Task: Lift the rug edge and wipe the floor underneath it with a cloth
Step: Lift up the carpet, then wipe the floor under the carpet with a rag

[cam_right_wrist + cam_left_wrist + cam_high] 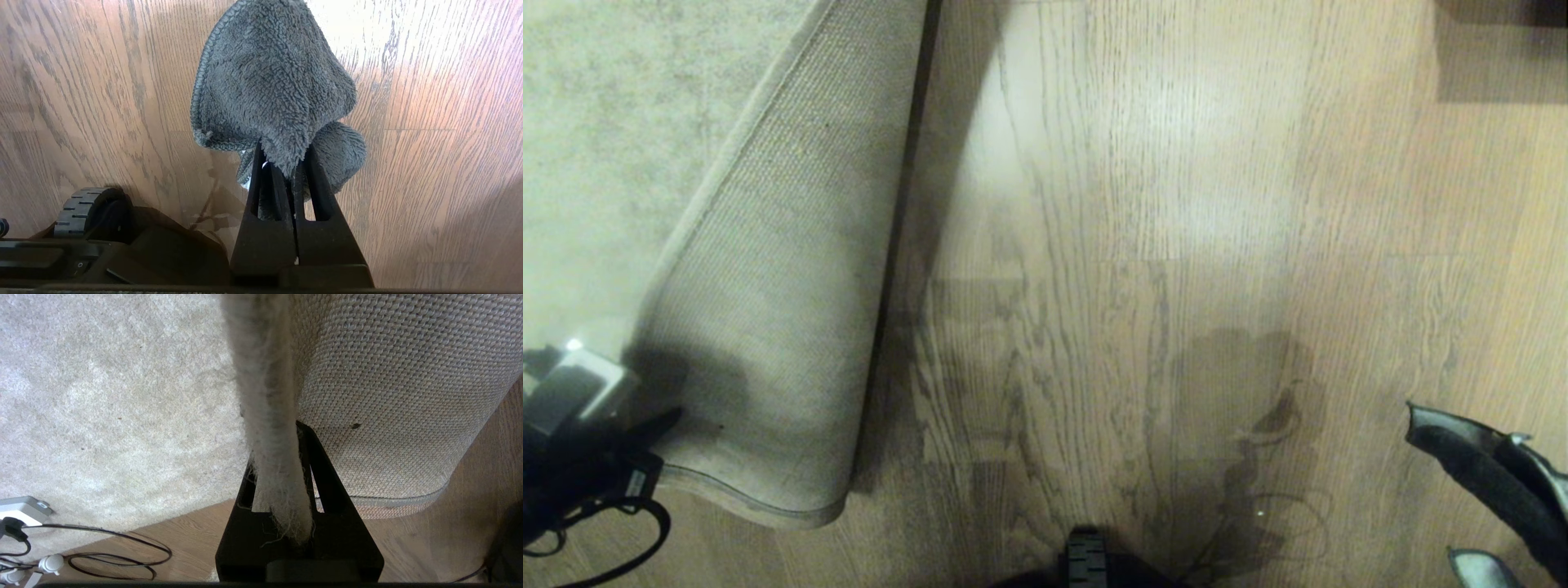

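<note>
1. Two grippers are loaded, and you can read both from the wrist views. At your 4 o'clock in the head view, nearest the base, the right gripper (292,163) is clenched on the small dark grey fleecy cloth (269,81), which bunches past the fingertips and hangs above the boards without touching them.
2. At your 8 o'clock, the left gripper (282,473) is pinched tight on the rug edge (269,416), the border of the pale grey-beige mottled short-pile rug (605,122), whose tan coarse-woven backing (784,286) is turned up and folded back towards 10 o'clock.
3. My reading is that lifting is done and wiping is not yet begun. Your next move calls for carrying the cloth across to the light brown wood-grain plank floor (1176,204) bared beside the fold, around 11 o'clock, and pressing it down flat while the left grip holds.
4. The head view shows fold and bare boards together, though hardly any cloth. Only the right wrist view shows the cloth gripped; only the left wrist view shows the pile between the fingers, plus a white power adapter (22,508) and looped black cable (118,555) by the rug.
</note>
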Controlling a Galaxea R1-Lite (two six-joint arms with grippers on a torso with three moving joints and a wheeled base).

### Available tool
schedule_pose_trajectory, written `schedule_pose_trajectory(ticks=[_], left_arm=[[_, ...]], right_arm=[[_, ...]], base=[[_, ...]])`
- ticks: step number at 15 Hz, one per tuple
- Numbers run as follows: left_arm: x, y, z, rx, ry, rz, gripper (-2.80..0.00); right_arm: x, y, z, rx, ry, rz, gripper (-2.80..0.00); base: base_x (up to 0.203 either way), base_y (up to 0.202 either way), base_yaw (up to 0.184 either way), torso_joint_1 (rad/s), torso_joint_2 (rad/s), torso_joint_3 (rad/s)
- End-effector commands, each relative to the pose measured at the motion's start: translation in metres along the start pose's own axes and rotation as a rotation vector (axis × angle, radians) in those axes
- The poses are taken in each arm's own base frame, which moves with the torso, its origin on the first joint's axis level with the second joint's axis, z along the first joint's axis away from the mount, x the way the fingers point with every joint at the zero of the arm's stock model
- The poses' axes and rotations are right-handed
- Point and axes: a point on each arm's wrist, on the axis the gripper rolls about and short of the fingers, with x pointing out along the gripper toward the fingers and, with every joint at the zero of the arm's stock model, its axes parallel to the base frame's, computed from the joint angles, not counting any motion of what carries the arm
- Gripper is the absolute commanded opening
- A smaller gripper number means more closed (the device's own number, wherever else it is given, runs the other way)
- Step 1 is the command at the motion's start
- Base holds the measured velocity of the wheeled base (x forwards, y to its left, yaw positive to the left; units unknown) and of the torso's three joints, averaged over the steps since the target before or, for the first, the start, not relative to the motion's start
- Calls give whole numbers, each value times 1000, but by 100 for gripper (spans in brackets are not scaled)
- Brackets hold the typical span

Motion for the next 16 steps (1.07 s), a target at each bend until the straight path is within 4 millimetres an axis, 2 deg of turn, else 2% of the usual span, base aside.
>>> schedule_pose_trajectory(ticks=[1,11,16], left_arm=[[0,0,0,4,-3,0,-280],[-3,-2,-1,7,-1,6,-280],[-5,-4,-2,12,2,4,-280]], right_arm=[[0,0,0,-1,0,2,-280],[0,0,1,-61,-5,1,-280],[-12,2,25,-63,-18,70,-280]], base=[[0,0,0,0,0,0],[0,0,0,0,0,0],[0,0,0,0,0,0]])
